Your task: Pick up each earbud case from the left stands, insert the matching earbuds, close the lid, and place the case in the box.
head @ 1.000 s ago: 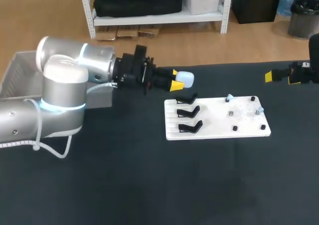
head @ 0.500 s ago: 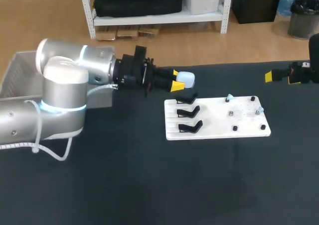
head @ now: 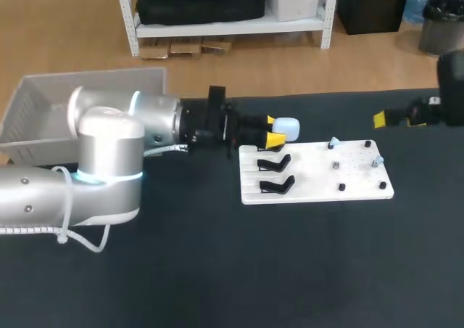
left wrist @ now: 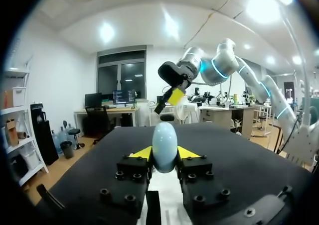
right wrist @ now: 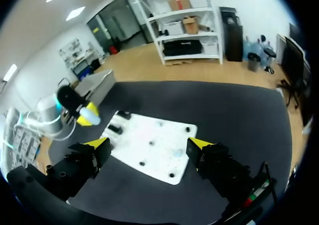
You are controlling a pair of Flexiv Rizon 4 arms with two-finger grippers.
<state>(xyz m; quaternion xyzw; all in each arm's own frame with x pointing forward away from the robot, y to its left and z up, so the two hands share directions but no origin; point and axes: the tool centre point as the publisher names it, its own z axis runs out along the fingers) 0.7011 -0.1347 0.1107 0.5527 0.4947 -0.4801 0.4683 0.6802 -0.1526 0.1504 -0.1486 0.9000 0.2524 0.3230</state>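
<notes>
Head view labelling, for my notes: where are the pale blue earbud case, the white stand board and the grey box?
pale blue rounded earbud case (head: 286, 127), head view, its rounded front end.
white flat stand board (head: 312, 183), head view, bare middle patch.
grey plastic box (head: 32, 114), head view, its left wall.

Wide black table (head: 217, 270), evenly lit

The tabletop (head: 217, 270) has a matt black, cloth-like cover, and the white board (head: 319, 175) on it looks like smooth plastic, with black stands (head: 279, 185) of hard plastic. The earbud case (head: 287, 128) is pale, smooth, glossy plastic; the left gripper (head: 273, 130) is matt black metal with screw heads and bright yellow tips. The left arm (head: 109, 139) has a satin silver shell, and the box (head: 36, 114) is pale grey ribbed plastic
</notes>
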